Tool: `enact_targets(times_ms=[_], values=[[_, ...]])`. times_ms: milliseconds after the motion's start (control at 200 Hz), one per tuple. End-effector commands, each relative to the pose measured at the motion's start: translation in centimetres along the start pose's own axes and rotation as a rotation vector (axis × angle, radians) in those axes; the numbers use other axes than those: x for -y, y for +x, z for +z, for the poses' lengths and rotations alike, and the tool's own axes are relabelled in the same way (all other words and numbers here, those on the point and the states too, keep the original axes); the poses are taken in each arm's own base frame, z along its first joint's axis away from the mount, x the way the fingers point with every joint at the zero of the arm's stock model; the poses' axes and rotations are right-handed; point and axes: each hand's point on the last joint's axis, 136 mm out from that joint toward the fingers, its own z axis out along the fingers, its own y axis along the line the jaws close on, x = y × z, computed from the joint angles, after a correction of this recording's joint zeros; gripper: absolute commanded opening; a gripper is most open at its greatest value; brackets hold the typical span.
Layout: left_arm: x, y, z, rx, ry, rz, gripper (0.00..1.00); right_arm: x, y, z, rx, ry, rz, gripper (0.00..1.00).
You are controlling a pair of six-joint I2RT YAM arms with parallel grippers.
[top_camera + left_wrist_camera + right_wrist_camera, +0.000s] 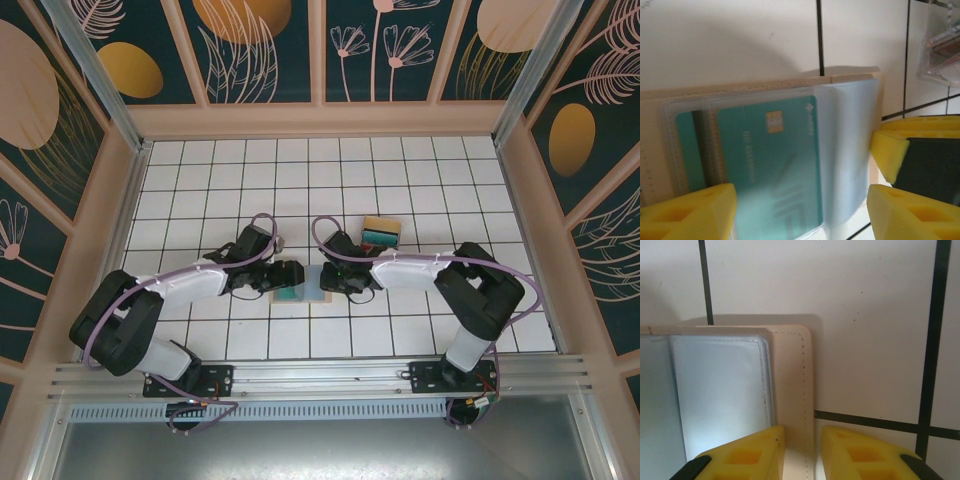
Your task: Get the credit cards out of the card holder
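The holder (790, 385) lies open and flat on white tiles. It is tan, with a stitched edge and clear plastic sleeves inside. A teal card (770, 165) with a gold chip sits in one sleeve, and a second teal card (689, 150) in the next. The end sleeve looks empty. A pile of cards (381, 233), yellow, teal and red, lies apart, farther back.

Inside a robotics test cell: the left arm (185, 285) and the right arm (430, 270) stand bolted to an aluminium rail (320, 372) at the near edge of a white tiled surface (300, 165). Wood-framed wall panels (265, 45) printed with stylised flowers and metal uprights (95, 65) box it in.
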Motion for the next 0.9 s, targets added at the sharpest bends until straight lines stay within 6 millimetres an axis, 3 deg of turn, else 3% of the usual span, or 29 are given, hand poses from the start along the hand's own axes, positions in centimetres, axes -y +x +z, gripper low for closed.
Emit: enact_targets(times_ms=[0, 235, 551, 721, 896], values=[[1.6, 0.0, -0.5, 0.002, 0.073, 0.018, 0.7, -0.4, 1.3, 2.0, -0.053, -0.018, -0.023, 0.27], [3.5, -0.6, -1.0, 0.012, 0.153, 0.046, 0.63, -0.3, 0.9, 1.7, -0.031, -0.011, -0.022, 0.28], [6.8, -0.7, -0.8, -0.022, 0.257, 0.091, 0.56, 0.0, -1.2, -0.5, 0.067, -0.008, 0.009, 0.32], [6.8, -0.8, -1.0, -0.013, 0.254, 0.091, 0.54, 0.1, -2.3, -1.7, 0.108, -0.026, 0.036, 0.34], [4.2, -2.2, -1.7, 0.08, 0.096, 0.068, 0.53, -0.6, -3.3, -2.6, 0.136, -0.054, 0.04, 0.35]])
